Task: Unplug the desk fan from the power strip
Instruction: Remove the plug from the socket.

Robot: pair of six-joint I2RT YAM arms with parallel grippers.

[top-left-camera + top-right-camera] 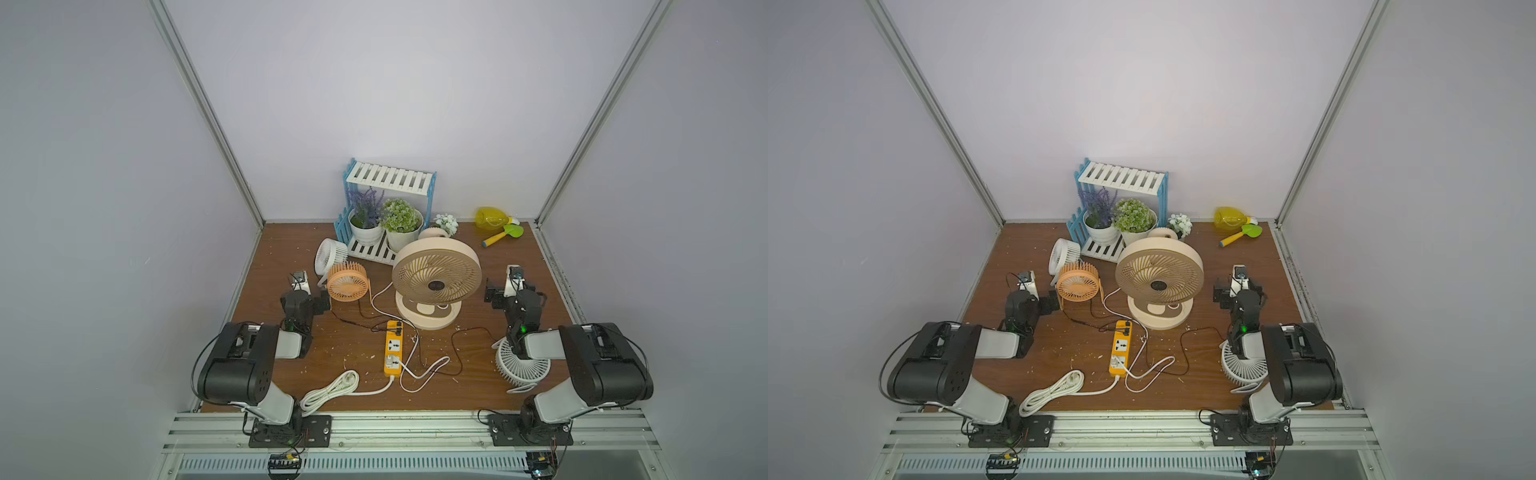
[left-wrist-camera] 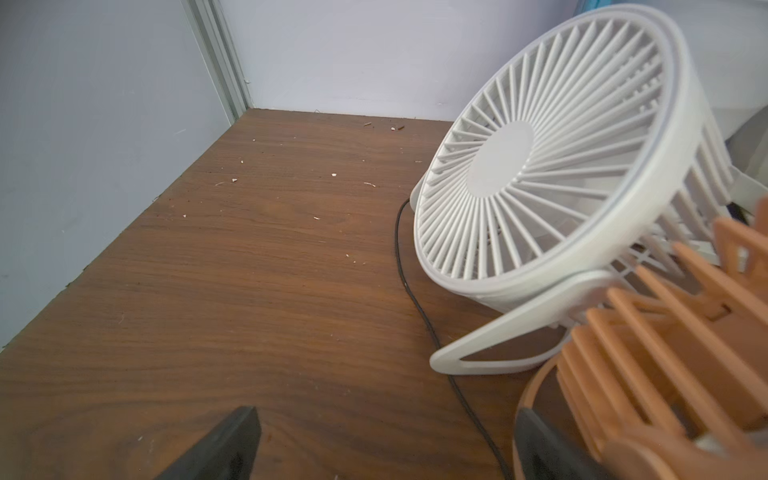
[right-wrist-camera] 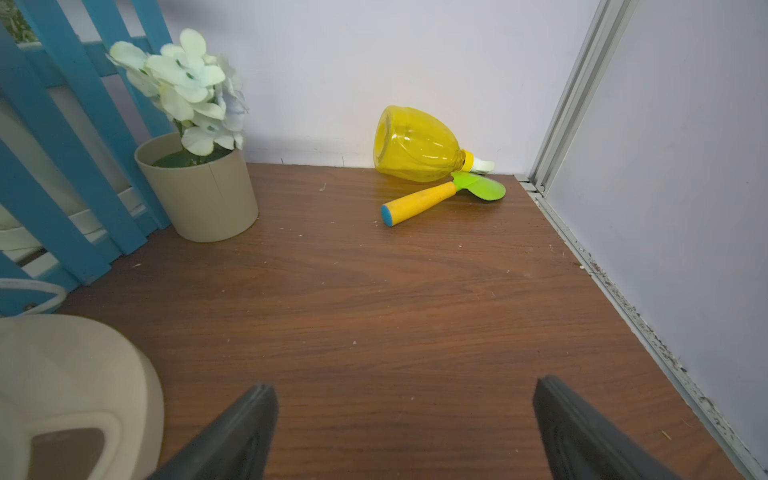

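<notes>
The orange-yellow power strip (image 1: 393, 348) (image 1: 1120, 348) lies mid-table, between my two arms. A white plug sits in its near socket, and thin black cords enter its far end. Behind it stands the large beige desk fan (image 1: 436, 276) (image 1: 1158, 272), and a thin white cable runs from its base toward the strip. My left gripper (image 2: 384, 413) is open over bare wood, left of the small orange fan (image 1: 347, 281) (image 2: 665, 353). My right gripper (image 3: 403, 388) is open and empty, to the right of the beige fan's base (image 3: 62, 395). Neither wrist view shows the strip.
A small white fan (image 1: 329, 254) (image 2: 540, 166) stands behind the orange one, and another white fan (image 1: 521, 365) lies under my right arm. At the back are a blue-white plant shelf (image 1: 390, 178), a flower pot (image 3: 199, 195), a yellow spray bottle (image 3: 415, 145) and a trowel (image 3: 419, 201). The strip's thick white cord (image 1: 328, 390) coils front left.
</notes>
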